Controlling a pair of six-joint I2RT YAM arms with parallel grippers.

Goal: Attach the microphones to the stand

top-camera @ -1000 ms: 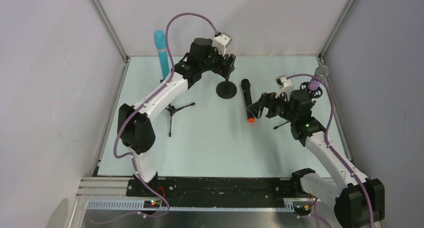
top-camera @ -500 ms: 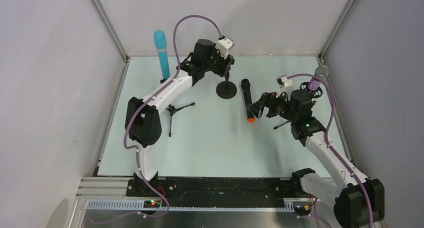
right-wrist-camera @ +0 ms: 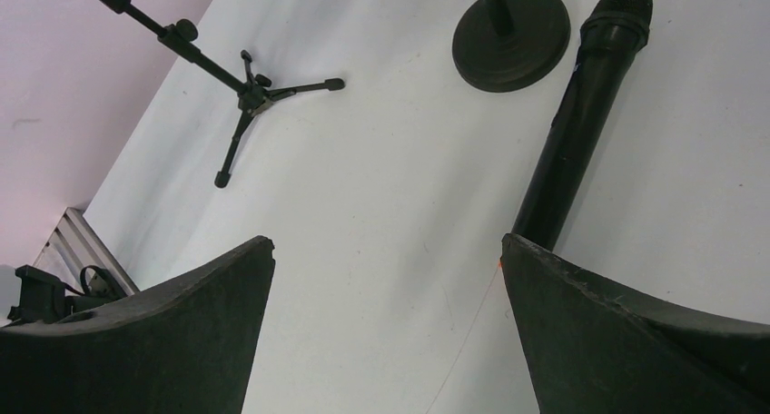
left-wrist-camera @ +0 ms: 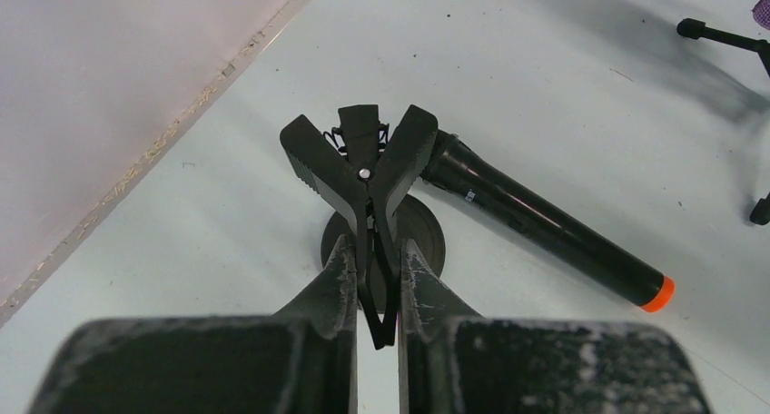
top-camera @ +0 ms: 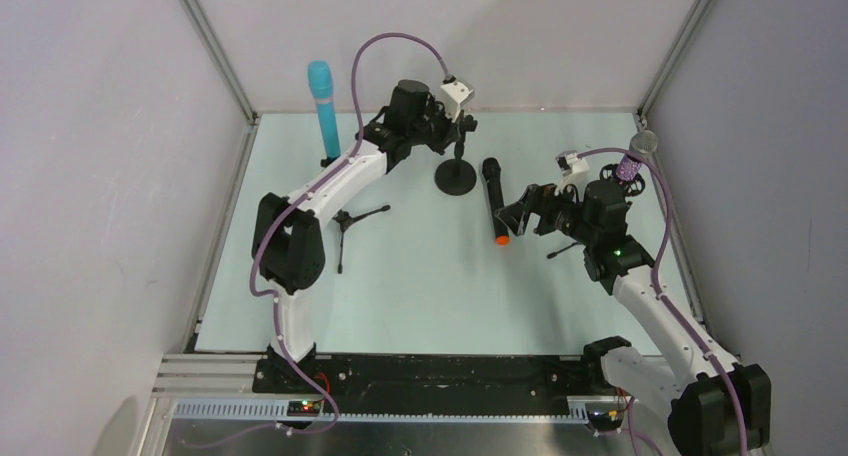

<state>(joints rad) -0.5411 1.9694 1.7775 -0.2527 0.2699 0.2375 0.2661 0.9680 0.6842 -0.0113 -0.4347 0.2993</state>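
Observation:
The black microphone with an orange end [top-camera: 492, 201] lies flat on the table beside a round-base stand [top-camera: 456, 176]. My left gripper [top-camera: 463, 126] is shut on the handles of that stand's clip [left-wrist-camera: 363, 160], and the clip's mouth is spread wide; the black microphone [left-wrist-camera: 545, 228] lies just behind it. My right gripper [top-camera: 515, 219] hangs open high over the table by the orange end, and the black microphone [right-wrist-camera: 581, 123] runs past its right finger [right-wrist-camera: 636, 332]. A cyan microphone [top-camera: 323, 106] stands upright in a tripod stand [top-camera: 345, 221]. A purple microphone with a silver head [top-camera: 632, 161] sits at the far right.
The tripod's legs [right-wrist-camera: 250, 96] spread across the left-middle of the table. White walls and metal frame posts [top-camera: 215, 56] enclose the table on three sides. The round base [right-wrist-camera: 511, 37] stands close to the black microphone's head.
My left gripper has closed from open onto the clip's handles and moved slightly down. The right arm and the black microphone have stayed put.

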